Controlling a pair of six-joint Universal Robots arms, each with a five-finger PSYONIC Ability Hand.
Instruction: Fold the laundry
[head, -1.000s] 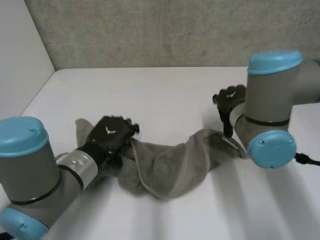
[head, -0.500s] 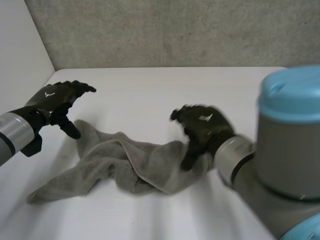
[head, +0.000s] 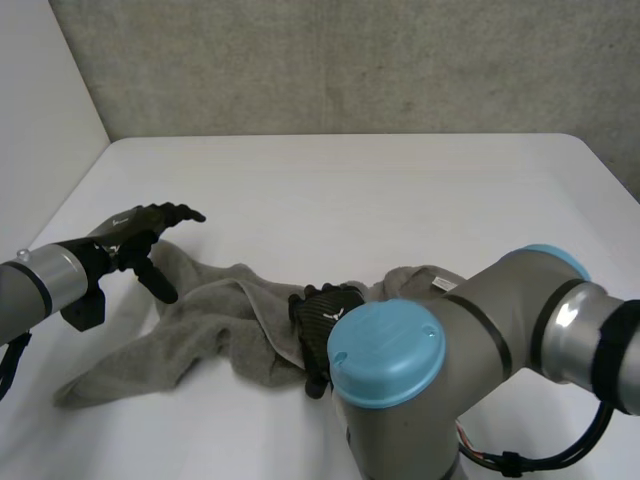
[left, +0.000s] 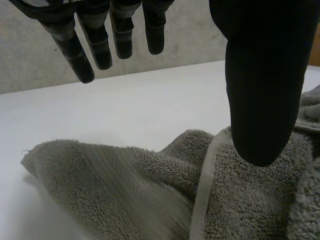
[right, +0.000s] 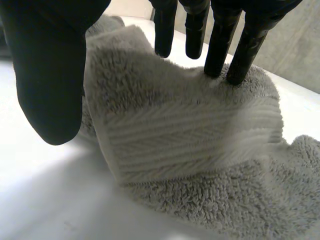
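Observation:
A grey terry towel lies crumpled across the near half of the white table. My left hand hovers just above the towel's far left corner, open, fingers straight and thumb spread. In the left wrist view its thumb hangs over a hemmed fold of the towel without touching it. My right hand rests on the towel's middle, open. In the right wrist view its fingertips touch a raised fold of the towel, with the thumb held apart beside it.
My right arm's elbow with its light-blue cap stands in front of the towel's right part and hides some of it. A grey wall runs along the table's far edge and a white wall along its left side.
My right hand has moved left and nearer, down onto the towel's middle, and its elbow has swung in front. My left hand has moved left towards the towel's far left corner.

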